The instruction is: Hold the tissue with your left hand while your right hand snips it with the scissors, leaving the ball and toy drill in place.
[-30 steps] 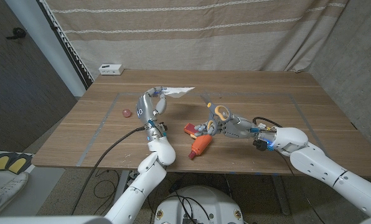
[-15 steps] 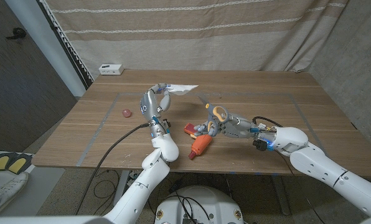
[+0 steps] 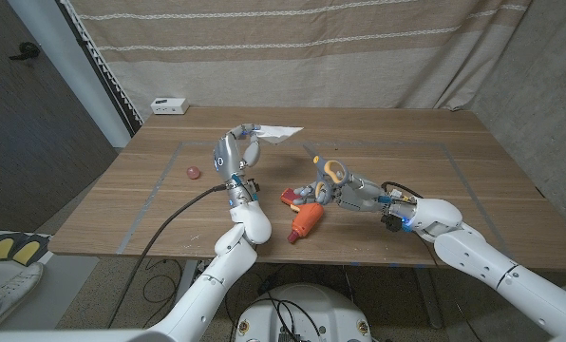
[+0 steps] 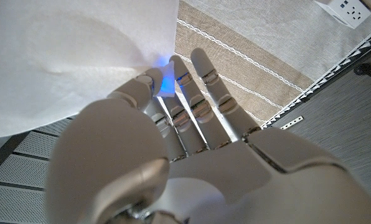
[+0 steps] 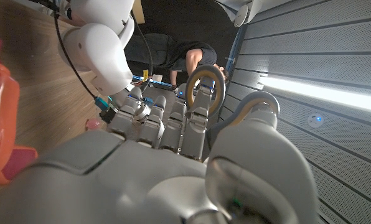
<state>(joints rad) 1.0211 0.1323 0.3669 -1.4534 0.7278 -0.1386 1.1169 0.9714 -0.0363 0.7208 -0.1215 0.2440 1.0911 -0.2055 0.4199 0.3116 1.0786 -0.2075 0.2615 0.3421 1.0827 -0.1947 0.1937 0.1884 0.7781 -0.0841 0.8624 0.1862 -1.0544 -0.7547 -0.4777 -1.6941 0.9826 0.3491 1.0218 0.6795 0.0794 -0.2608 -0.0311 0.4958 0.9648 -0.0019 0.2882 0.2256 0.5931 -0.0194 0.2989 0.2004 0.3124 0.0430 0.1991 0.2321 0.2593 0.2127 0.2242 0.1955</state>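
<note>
Left hand (image 3: 234, 152): fingers (image 4: 198, 93) pinch the white tissue (image 3: 276, 133), lifted above the bench (image 3: 454, 180).
Right hand (image 3: 351, 193): fingers grip the scissors (image 3: 328, 171), blades up.
Toy drill (image 3: 305, 217): on the bench, just beside the right hand.
Ball (image 3: 193, 173): small, pink, near the left arm.

Your left robot hand (image 3: 237, 152) is raised, fingers pinched together; your right robot hand (image 3: 345, 193) stays raised too, fingers partly open.
</note>
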